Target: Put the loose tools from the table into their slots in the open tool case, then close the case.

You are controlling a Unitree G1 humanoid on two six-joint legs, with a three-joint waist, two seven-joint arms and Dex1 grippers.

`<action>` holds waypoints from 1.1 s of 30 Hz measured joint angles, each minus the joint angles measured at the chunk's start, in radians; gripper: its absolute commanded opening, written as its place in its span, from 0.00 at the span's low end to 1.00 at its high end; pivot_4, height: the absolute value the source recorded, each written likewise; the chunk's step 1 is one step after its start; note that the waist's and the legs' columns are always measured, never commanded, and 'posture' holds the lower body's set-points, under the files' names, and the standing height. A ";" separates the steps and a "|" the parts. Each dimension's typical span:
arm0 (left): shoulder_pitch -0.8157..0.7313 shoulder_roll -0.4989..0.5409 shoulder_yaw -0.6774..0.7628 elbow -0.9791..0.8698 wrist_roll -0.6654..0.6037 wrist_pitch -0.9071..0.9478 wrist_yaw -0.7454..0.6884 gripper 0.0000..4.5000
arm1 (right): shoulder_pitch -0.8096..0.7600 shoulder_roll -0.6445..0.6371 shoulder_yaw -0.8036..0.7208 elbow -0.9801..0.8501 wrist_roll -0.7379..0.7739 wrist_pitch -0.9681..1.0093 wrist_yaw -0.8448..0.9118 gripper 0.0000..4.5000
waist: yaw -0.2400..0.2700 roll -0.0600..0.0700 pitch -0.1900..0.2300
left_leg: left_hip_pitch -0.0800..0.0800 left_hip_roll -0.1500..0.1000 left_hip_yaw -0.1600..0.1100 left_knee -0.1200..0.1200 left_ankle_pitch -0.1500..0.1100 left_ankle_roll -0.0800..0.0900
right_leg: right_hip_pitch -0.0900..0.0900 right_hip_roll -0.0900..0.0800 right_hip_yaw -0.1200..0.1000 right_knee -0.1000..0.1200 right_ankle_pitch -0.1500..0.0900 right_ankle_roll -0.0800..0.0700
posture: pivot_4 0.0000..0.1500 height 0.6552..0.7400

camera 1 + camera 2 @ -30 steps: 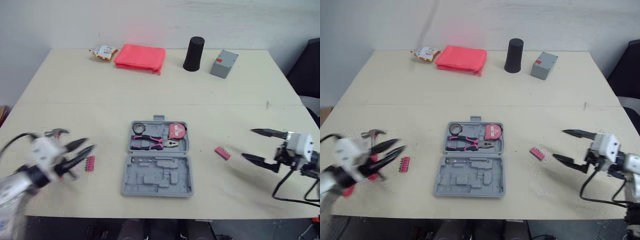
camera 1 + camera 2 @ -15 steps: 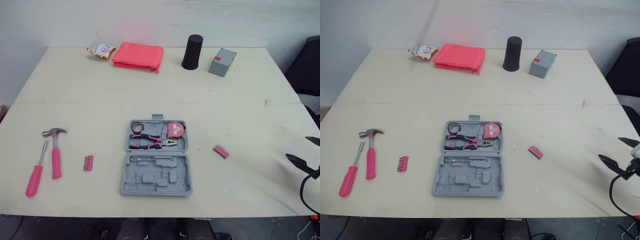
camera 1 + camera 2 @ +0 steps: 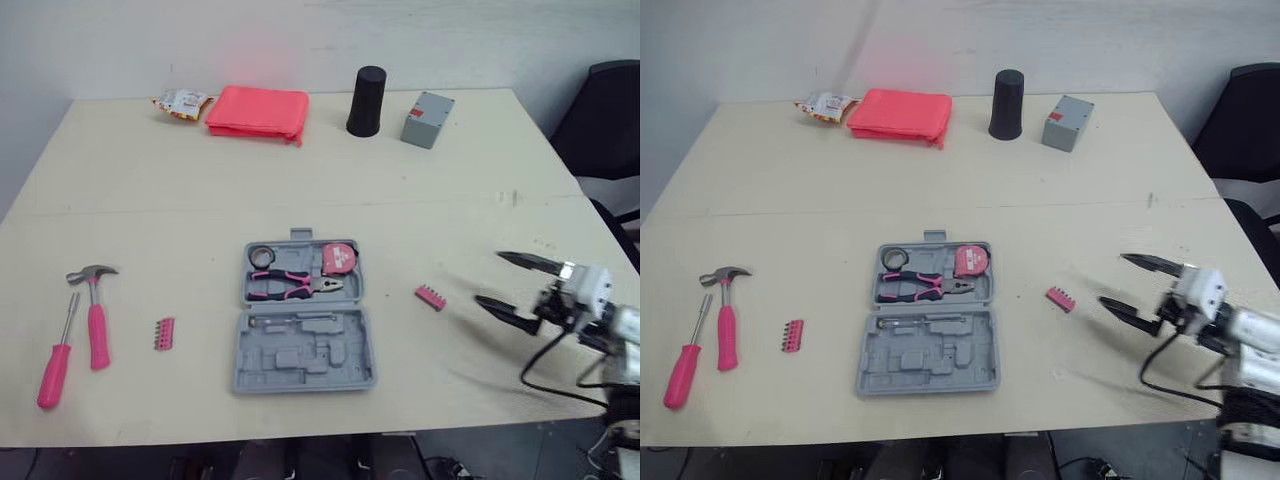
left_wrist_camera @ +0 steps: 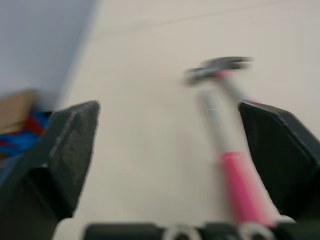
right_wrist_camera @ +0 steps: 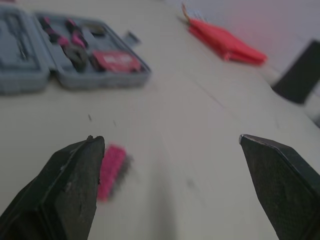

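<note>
The open grey tool case (image 3: 303, 315) lies near the middle of the pale surface (image 3: 420, 200), lid flat. In its far half sit pink-handled pliers (image 3: 295, 285), a pink tape measure (image 3: 337, 257) and a small dark ring (image 3: 262, 256); the near half shows bare moulded slots. Well to the robot's left of the case lie the loose tools: a pink-handled hammer (image 3: 95, 320), beside it a pink-handled screwdriver (image 3: 55, 350), and between the hammer and the case a small pink bit strip (image 3: 163, 333). A second pink bit strip (image 3: 431, 297) lies on the case's right. The right gripper (image 3: 490, 278) hovers near the right edge of the surface, fingers spread wide and empty, pointing toward that second strip. The left gripper (image 4: 168, 106) is also spread wide and holds nothing, with the hammer seen beyond its fingers. Along the far edge stand a red pouch (image 3: 257, 112), a printed snack packet (image 3: 177, 101), a black cup (image 3: 367, 101) and a grey box (image 3: 426, 105) with a small red label; their print is too small to read.
</note>
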 measured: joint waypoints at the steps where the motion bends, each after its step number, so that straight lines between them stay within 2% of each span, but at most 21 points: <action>1: -0.009 0.000 -0.028 -0.082 -0.011 0.080 0.063 0.99 | -0.003 0.020 0.005 -0.050 0.014 0.029 -0.010 1.00 | 0.003 0.000 0.000 | 0.000 0.000 0.000 0.000 0.000 0.000 | 0.000 0.000 0.000 0.000 0.000 0.000 | 1.00 1.00; 3: -0.048 0.000 -0.059 -0.175 -0.044 0.200 0.164 0.99 | -0.009 0.037 0.024 -0.112 0.031 0.066 -0.022 1.00 | 0.010 0.000 0.000 | 0.000 -0.001 -0.001 0.000 0.000 0.000 | 0.000 0.000 0.000 0.001 0.000 0.000 | 1.00 1.00; 4: -0.107 -0.001 -0.094 -0.247 -0.081 0.321 0.266 0.99 | -0.006 0.051 0.042 -0.160 0.042 0.096 -0.020 1.00 | 0.016 0.000 0.000 | 0.000 0.000 -0.001 0.001 0.000 0.001 | 0.000 0.000 0.000 0.001 0.000 0.000 | 1.00 1.00; 5: -0.129 -0.002 -0.109 -0.264 -0.093 0.354 0.295 0.99 | -0.007 0.058 0.049 -0.174 0.044 0.104 -0.019 1.00 | 0.019 0.000 0.000 | 0.000 -0.001 -0.001 0.001 0.001 0.001 | 0.001 0.000 0.000 0.001 0.000 0.000 | 1.00 1.00; 7: -0.252 -0.015 -0.183 -0.342 -0.157 0.539 0.449 0.99 | -0.011 0.087 0.098 -0.226 0.052 0.140 -0.002 1.00 | 0.025 0.000 0.000 | 0.000 -0.001 -0.001 0.003 0.001 0.001 | 0.001 0.001 0.001 0.002 0.000 0.000 | 1.00 1.00; 11: -0.424 -0.114 -0.261 -0.351 -0.184 0.718 0.641 0.99 | -0.062 0.104 0.147 -0.256 0.056 0.185 0.021 1.00 | 0.026 -0.001 0.000 | 0.000 -0.001 -0.001 0.003 0.005 0.006 | 0.000 0.002 0.001 0.008 0.000 0.001 | 1.00 1.00; 14: -0.492 -0.123 -0.293 -0.297 -0.141 0.793 0.712 0.99 | -0.074 0.102 0.149 -0.271 0.062 0.207 0.032 1.00 | 0.027 -0.002 0.000 | 0.000 -0.001 -0.001 0.003 0.005 0.005 | 0.000 0.004 0.001 0.008 0.000 0.000 | 1.00 1.00; 22: -0.565 -0.142 -0.310 -0.240 -0.062 0.837 0.748 0.99 | -0.045 0.102 0.147 -0.273 0.060 0.213 0.028 1.00 | 0.028 -0.003 0.000 | 0.000 -0.001 0.000 0.004 0.005 0.006 | 0.000 0.003 0.001 0.007 0.000 0.000 | 1.00 1.00; 29: -0.545 -0.174 -0.325 -0.165 -0.005 0.817 0.690 0.99 | -0.005 0.109 0.130 -0.305 0.084 0.219 0.020 1.00 | 0.028 -0.002 0.000 | 0.001 -0.001 0.001 0.003 0.005 0.005 | 0.000 0.003 0.002 0.008 0.000 0.000 | 1.00 1.00; 33: -0.536 -0.193 -0.332 -0.139 0.030 0.778 0.664 0.73 | -0.005 0.110 0.126 -0.327 0.085 0.219 0.022 1.00 | 0.029 -0.002 -0.001 | 0.002 -0.001 0.001 0.003 0.002 0.000 | 0.000 0.003 0.003 0.005 0.000 0.000 | 1.00 1.00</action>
